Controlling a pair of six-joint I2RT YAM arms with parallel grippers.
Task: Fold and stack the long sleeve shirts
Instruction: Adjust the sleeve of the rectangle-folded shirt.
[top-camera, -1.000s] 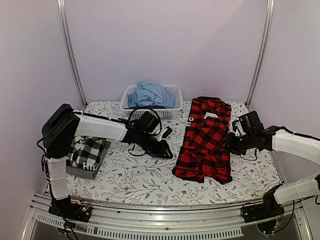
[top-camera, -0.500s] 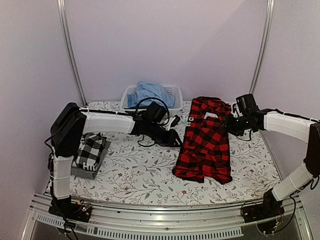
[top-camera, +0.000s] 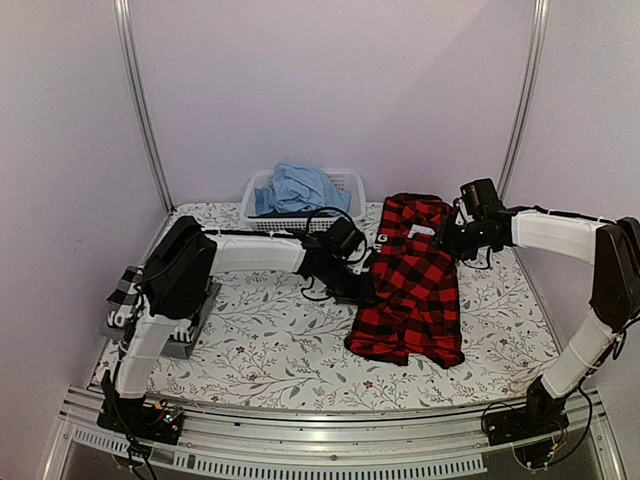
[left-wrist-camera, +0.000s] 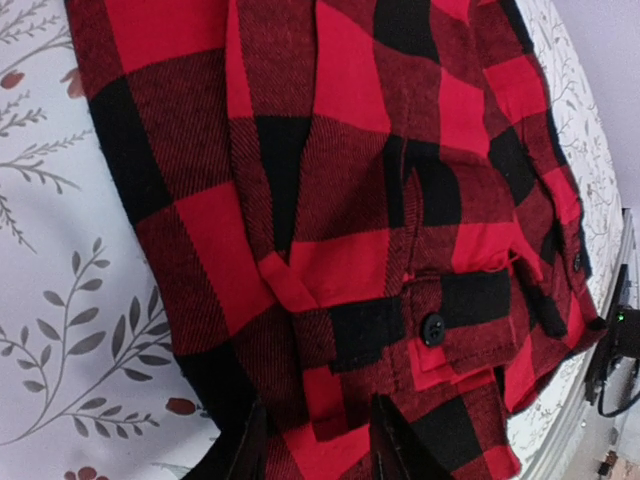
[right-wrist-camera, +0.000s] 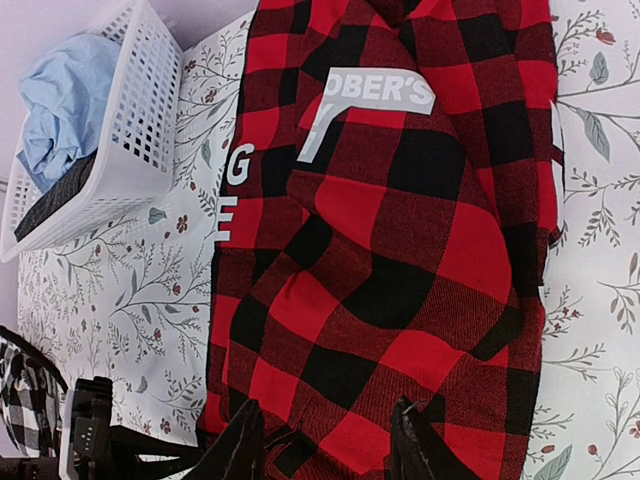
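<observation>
The red-and-black flannel long sleeve shirt (top-camera: 415, 285) lies lengthwise on the right half of the table, filling the left wrist view (left-wrist-camera: 330, 180) and the right wrist view (right-wrist-camera: 400, 250). White letters (right-wrist-camera: 235, 190) show on dark cloth along its left edge. My left gripper (top-camera: 365, 292) is at the shirt's left edge, jaws apart over the cloth (left-wrist-camera: 315, 450). My right gripper (top-camera: 448, 243) hovers at the far right by the collar, open above the flannel (right-wrist-camera: 325, 445). A black-and-white check shirt (top-camera: 120, 300) lies folded at the far left, mostly hidden behind my left arm.
A white basket (top-camera: 345, 215) holding blue cloth (top-camera: 298, 188) stands at the back centre, also in the right wrist view (right-wrist-camera: 140, 110). The floral tablecloth (top-camera: 270, 350) covers the table. Metal posts stand at the back corners.
My left arm swung right from mid-table to the flannel's left edge, its jaws widening. My right arm moved back along the shirt's right side to the collar end.
</observation>
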